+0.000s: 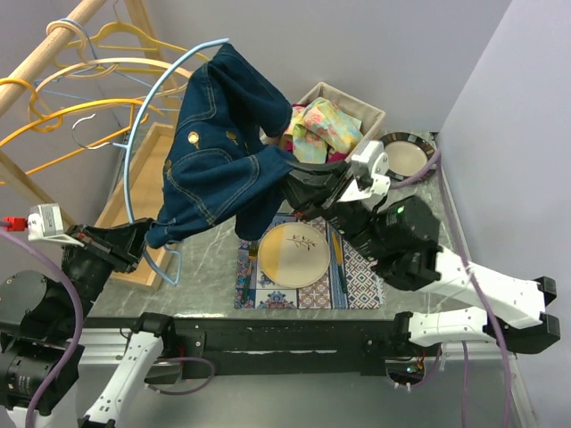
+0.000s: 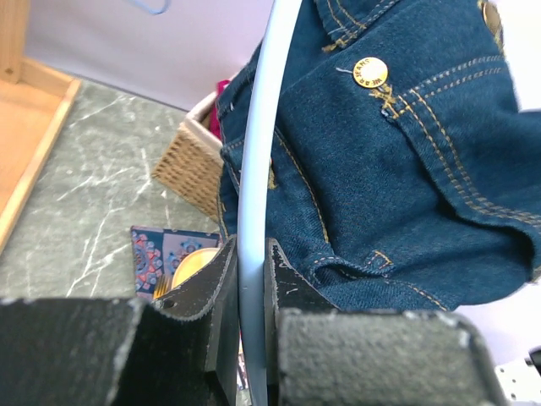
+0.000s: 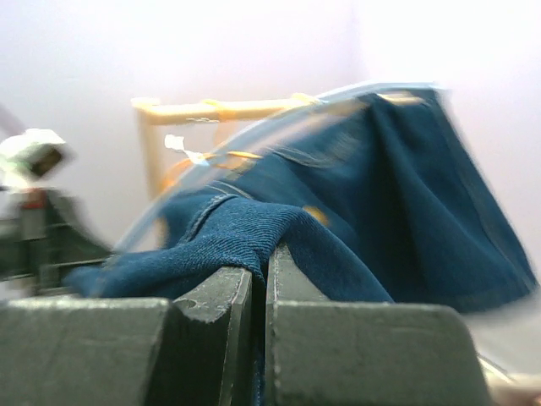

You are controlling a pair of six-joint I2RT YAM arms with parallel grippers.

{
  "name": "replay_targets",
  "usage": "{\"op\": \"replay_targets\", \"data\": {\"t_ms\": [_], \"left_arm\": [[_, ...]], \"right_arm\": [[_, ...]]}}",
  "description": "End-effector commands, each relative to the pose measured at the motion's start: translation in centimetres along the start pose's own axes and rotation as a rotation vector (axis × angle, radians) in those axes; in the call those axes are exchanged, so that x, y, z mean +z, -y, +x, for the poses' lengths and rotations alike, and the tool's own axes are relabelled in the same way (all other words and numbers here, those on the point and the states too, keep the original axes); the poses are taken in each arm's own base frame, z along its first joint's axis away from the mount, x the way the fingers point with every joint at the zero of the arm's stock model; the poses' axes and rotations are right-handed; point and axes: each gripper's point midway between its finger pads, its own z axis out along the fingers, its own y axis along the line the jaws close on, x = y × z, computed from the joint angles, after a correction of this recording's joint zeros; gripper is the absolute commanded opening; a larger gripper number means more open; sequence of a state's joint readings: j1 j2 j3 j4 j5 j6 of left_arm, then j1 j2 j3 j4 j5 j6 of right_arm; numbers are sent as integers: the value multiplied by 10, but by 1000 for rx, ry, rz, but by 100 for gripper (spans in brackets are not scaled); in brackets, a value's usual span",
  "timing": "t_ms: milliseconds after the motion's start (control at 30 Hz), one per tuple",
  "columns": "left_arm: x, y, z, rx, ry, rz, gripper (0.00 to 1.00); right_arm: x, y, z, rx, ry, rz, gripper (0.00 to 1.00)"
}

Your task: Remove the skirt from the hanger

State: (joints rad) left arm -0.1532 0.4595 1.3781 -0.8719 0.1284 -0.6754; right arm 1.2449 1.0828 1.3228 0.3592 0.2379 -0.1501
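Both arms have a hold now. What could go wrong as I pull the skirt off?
The skirt is draped over the top end of the blue hanger, so it may snag there. The left gripper pinches only the thin wire, which could twist or slip. The right gripper holds a small denim fold that might pull free.

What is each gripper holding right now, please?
The left gripper is closed on the blue hanger.
The right gripper is closed on the denim skirt.
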Motion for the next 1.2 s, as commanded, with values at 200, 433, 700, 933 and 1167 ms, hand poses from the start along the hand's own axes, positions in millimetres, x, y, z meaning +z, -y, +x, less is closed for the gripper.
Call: {"op": "replay_targets", "data": {"t_ms": [200,433,700,933,1167], "left_arm": [[-4,8,-14,161,68,53,1],[11,-6,2,156,29,37,1],[24,-17,7,178,15,6,1],[34,-45,14,202,0,-107,1],[37,-48,17,198,-10,-114,1]], "right_arm": [[-26,-54,-197,191,453,-429,0],[-13,-5,-219,285,709,-152,0],[-12,93,-225,491,905,353,0],[-10,118,-243,543,953,410,0],[1,117,-266,445,897,352,0]]}}
